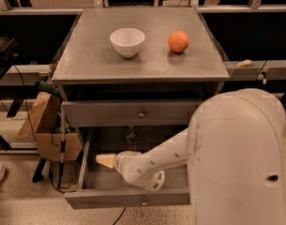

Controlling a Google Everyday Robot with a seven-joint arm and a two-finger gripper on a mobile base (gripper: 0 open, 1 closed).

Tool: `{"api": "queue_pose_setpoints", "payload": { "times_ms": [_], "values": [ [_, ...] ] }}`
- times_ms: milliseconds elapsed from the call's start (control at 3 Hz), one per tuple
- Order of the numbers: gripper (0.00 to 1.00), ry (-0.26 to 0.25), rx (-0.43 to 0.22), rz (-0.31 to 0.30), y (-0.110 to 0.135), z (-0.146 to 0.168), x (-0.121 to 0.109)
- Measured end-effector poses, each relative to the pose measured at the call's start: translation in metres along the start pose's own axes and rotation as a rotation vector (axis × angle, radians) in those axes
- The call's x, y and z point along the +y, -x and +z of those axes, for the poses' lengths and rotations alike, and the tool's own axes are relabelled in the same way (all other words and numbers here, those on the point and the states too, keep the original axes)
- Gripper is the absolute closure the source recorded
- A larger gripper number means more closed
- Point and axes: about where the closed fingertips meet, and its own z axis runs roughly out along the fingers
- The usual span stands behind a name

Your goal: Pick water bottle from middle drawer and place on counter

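Looking into the open middle drawer, we see the gripper low inside it; open or closed, we cannot tell. The water bottle stands behind the gripper, apart, slightly to its right.

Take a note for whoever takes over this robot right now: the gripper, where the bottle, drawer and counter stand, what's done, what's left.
Gripper: inside the open middle drawer, toward its left side.
Water bottle: appears to stand at the drawer's back, apart from the gripper.
Counter: holds a white bowl and an orange, no bottle.
Done: drawer open, arm in the drawer.
Left: grasp the bottle, lift it out, set it on the counter.
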Motion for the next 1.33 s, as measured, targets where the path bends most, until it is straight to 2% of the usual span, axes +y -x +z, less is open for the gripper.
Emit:
{"api": "queue_pose_setpoints", "payload": {
  "times_ms": [333,667,1000,1333],
  "values": [
    [0.0,-0.034,-0.072,0.003,0.019,0.0,-0.007],
    [0.0,-0.034,-0.072,0.003,0.019,0.0,-0.007],
    [0.0,-0.078,-0.074,0.002,0.019,0.029,-0.017],
    [0.0,-0.148,-0.086,0.017,0.021,0.06,-0.042]
  ]
}}
